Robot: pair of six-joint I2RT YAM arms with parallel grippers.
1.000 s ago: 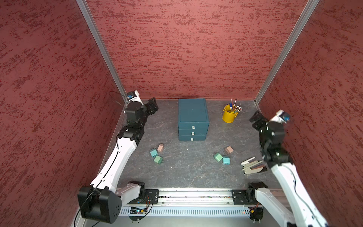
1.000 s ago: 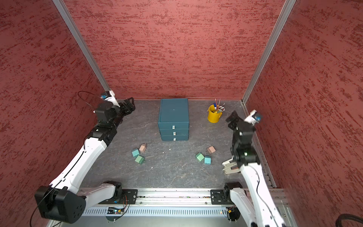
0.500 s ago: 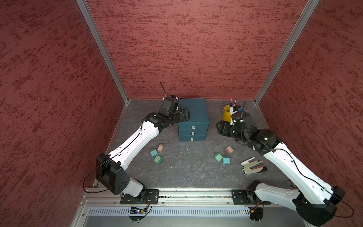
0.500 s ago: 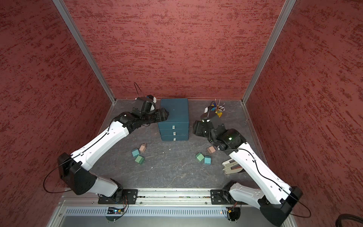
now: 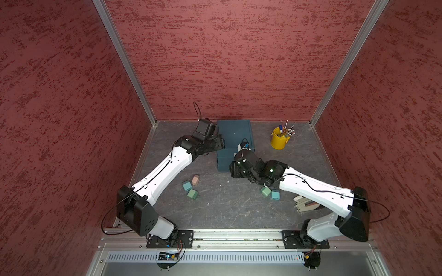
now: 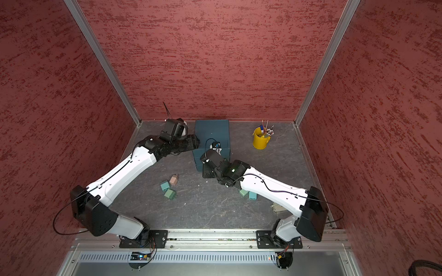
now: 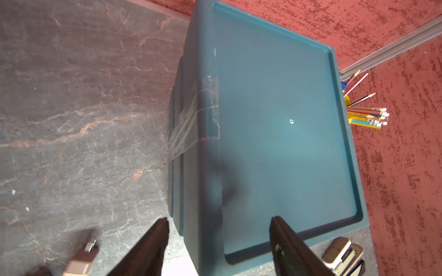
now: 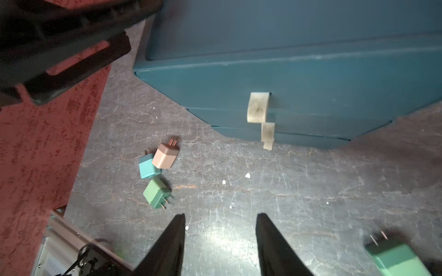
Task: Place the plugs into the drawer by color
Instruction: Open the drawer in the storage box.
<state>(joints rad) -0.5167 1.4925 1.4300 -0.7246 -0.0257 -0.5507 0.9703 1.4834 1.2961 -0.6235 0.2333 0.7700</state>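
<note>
Both arms have swung in to the drawer (image 5: 234, 133), left fingers (image 7: 157, 234) spread empty over its top edge, right fingers (image 8: 175, 229) spread empty before its shut front, while the plugs (image 5: 192, 194) lie on the worktop (image 5: 227, 210) before it, so opening a drawer likely comes next.

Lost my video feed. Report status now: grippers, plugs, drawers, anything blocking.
Left gripper open over chest top. Right gripper open, empty, facing drawers. Drawers shut, visible plugs on floor. Pull tabs unobstructed.

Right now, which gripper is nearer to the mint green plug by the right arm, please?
Right. The right gripper is in front of the drawers; the left gripper is over the chest of drawers.
</note>
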